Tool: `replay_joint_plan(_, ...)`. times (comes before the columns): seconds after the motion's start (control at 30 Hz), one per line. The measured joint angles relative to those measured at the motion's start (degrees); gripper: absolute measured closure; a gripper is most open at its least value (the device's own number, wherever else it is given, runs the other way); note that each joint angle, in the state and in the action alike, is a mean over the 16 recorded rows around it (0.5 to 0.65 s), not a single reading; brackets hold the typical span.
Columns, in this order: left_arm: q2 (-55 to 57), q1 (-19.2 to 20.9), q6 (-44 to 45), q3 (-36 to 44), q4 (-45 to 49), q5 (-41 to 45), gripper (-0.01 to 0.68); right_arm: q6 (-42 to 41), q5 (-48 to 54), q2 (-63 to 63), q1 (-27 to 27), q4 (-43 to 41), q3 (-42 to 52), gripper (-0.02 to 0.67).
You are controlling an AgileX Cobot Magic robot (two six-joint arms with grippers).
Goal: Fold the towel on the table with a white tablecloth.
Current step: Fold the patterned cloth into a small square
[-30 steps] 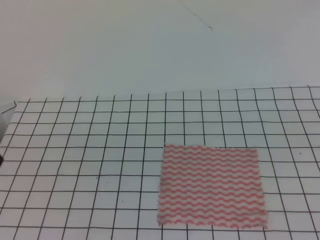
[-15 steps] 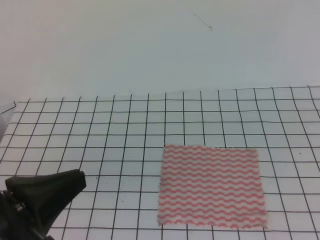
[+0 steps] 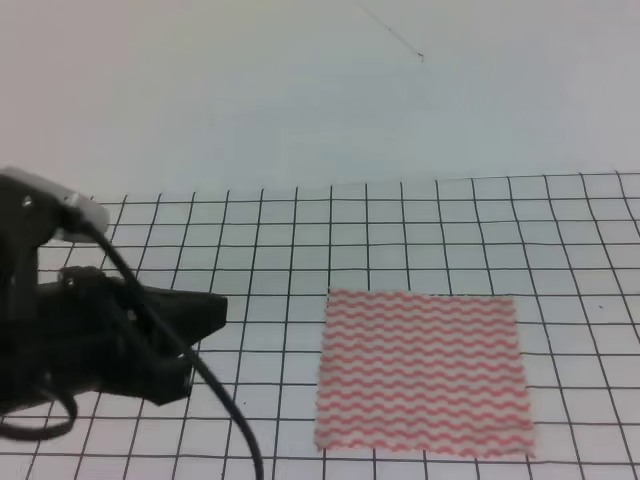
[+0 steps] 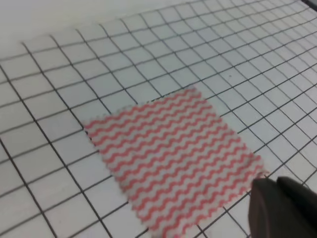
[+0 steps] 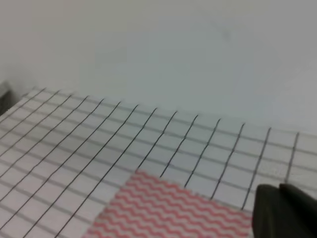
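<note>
Towel [image 3: 422,373] flat and unfolded on bench [image 3: 300,240], right of centre; left arm [image 3: 100,335] well apart to its left, fingers' state impossible to tell, right fingers likewise; best to approach low, pinch one edge's corners, avoid snagging the cloth beneath.

Left arm [image 3: 90,330] black, reaching in from the left edge, cable trailing below; gripper state unclear. Right gripper barely visible.
</note>
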Motion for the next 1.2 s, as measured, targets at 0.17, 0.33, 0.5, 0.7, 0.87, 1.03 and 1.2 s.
replay_joint_plan(0.17, 6.9, 0.0, -2.7, -1.8, 0.1, 2.3, 0.674, -0.9, 4.6, 2.7, 0.0, -0.1, 0.0, 0.650)
replay_joint_plan(0.33, 13.2, 0.0, -5.5, -2.4, -0.4, 5.2, 0.673, -0.9, 8.3, 5.5, 0.0, -0.2, 0.0, 0.650)
replay_joint_plan(0.5, 18.9, 0.0, -8.1, -2.8, -0.8, 8.5, 0.643, -0.8, 10.1, 7.9, 0.0, -0.6, 0.0, 0.650)
replay_joint_plan(0.7, 25.3, 0.0, -10.0, -2.9, -3.1, 10.8, 0.522, -0.8, 11.5, 9.5, 0.0, -1.6, 0.0, 0.650)
replay_joint_plan(0.87, 30.5, 0.0, -11.4, -2.9, -5.8, 10.3, 0.407, -0.8, 12.7, 10.0, 0.0, -2.4, 0.0, 0.650)
replay_joint_plan(1.03, 35.7, 0.0, -11.2, -2.9, -9.3, 9.0, 0.320, -0.8, 13.2, 10.0, 0.0, -2.9, 0.0, 0.650)
replay_joint_plan(1.2, 40.6, 0.0, -9.7, -3.1, -12.1, 7.6, 0.301, -0.8, 13.5, 10.0, 0.0, -3.0, 0.0, 0.650)
